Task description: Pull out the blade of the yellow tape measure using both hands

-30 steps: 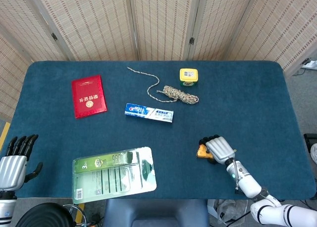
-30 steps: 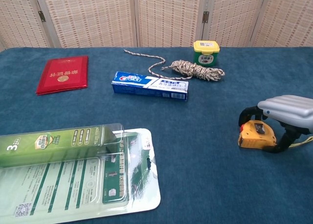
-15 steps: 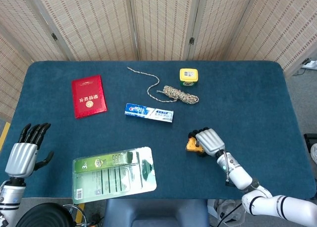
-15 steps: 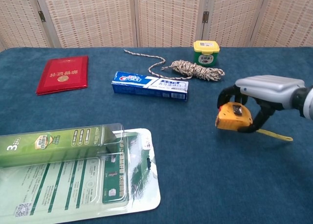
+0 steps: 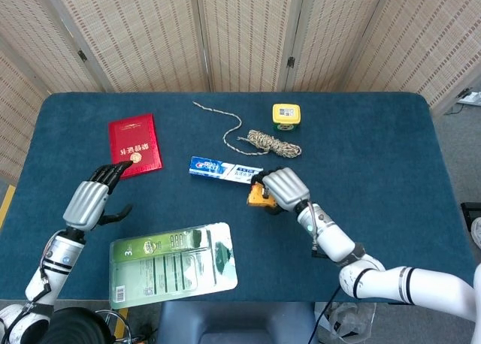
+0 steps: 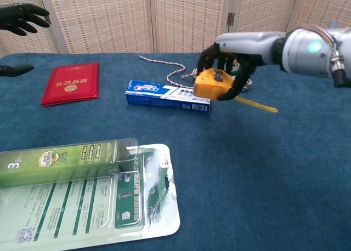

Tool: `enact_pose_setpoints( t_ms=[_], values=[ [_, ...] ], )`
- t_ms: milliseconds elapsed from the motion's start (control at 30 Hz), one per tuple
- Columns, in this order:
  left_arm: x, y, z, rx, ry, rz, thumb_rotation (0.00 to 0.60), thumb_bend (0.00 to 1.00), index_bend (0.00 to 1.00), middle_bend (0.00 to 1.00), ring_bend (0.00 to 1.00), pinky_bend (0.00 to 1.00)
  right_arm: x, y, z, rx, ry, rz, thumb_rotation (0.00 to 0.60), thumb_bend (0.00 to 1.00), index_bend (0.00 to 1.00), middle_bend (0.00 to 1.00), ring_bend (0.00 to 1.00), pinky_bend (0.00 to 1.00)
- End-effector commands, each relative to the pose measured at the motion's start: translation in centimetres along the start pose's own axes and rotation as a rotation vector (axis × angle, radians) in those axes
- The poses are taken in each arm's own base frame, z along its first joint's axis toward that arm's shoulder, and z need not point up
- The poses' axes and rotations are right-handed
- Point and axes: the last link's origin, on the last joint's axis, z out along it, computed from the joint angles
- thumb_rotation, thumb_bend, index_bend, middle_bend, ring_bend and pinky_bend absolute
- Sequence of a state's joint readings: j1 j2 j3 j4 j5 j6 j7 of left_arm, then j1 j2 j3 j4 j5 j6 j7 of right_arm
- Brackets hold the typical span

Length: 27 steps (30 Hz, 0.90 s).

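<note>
While gripped — yellow tape measure (image 6: pixel 211 84) inside right hand (image 6: pixel 230 59), left hand (image 5: pixel 94 197) spread

Head camera looking steeply down from above at the whole blue table (image 5: pixel 391 171), chest camera facing forward low and near, both taking in the toothpaste box (image 5: pixel 225 170) (image 6: pixel 168 95) just beside the right hand (image 5: pixel 285 188) (image 6: pixel 233 56).
</note>
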State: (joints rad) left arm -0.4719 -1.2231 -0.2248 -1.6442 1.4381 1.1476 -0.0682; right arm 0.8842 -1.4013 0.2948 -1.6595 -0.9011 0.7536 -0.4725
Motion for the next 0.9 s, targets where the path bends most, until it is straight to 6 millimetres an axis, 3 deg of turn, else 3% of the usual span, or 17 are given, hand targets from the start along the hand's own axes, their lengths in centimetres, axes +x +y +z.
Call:
enact_pose_setpoints(
  t_ms=[33, 233, 567, 900],
  values=[
    [-0.3, 1.2, 1.5, -0.002, -0.023, -0.04, 0.6, 0.37, 0.0, 0.14, 0.15, 0.17, 1.4, -2.6, 1.8, 0.034, 0.012, 0.029, 0.6, 0.29, 0.54, 0.46, 0.4, 0.3],
    [-1.1, 3.0, 3.2, 0.053, -0.108, -0.172, 0.6, 0.38, 0.0, 0.0, 0.05, 0.12, 2.2, -4.9, 4.2, 0.047, 0.012, 0.059, 0.6, 0.29, 0.54, 0.46, 0.4, 0.3],
    [-2.3, 4.2, 4.8, 0.161, -0.136, -0.251, 0.6, 0.38, 0.0, 0.0, 0.0, 0.06, 1.9, -8.0, 7.2, 0.099, -0.013, 0.074, 0.6, 0.3, 0.54, 0.45, 0.39, 0.3],
    [-3.2, 4.9, 6.0, 0.213, -0.076, -0.298, 0.6, 0.38, 0.0, 0.0, 0.0, 0.01, 1.1, -8.5, 9.6, 0.112, -0.016, 0.105, 0.6, 0.29, 0.54, 0.43, 0.36, 0.3]
  ],
)
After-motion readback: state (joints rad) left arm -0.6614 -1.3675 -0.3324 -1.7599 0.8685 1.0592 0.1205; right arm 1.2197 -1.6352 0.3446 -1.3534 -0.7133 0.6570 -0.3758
